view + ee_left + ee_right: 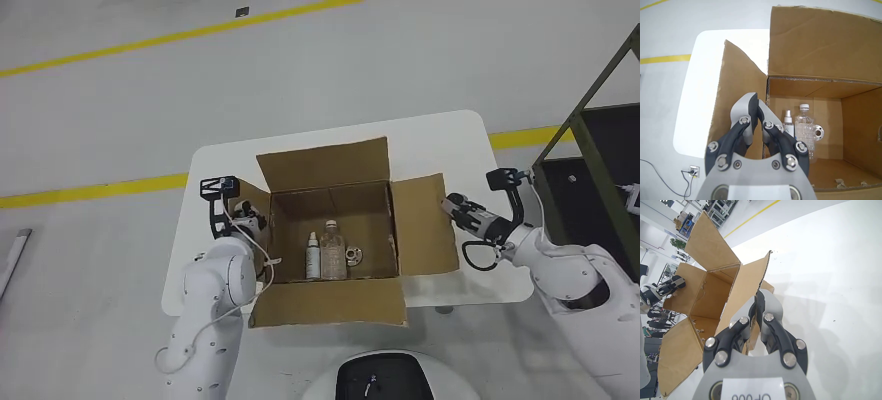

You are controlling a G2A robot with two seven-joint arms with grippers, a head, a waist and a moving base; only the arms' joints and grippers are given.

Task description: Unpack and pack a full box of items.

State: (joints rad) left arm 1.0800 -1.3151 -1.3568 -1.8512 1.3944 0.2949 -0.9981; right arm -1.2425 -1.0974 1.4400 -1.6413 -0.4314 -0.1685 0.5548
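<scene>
Your left gripper (756,102) shut empty at left flap (738,85), right gripper (758,303) clamped on right flap (751,283). Box (325,200) sits mid-table (450,135), flaps open. On box floor, toward your side: spray bottle (787,121), clear plastic bottle (805,130), metal flange (818,132), lying side by side. Judge plastic bottle light, slick, crushable — take mid-body, gently. Flange likely heavy, rigid; grip rim. Deep walls and flaps crowd reach — come straight down.
</scene>
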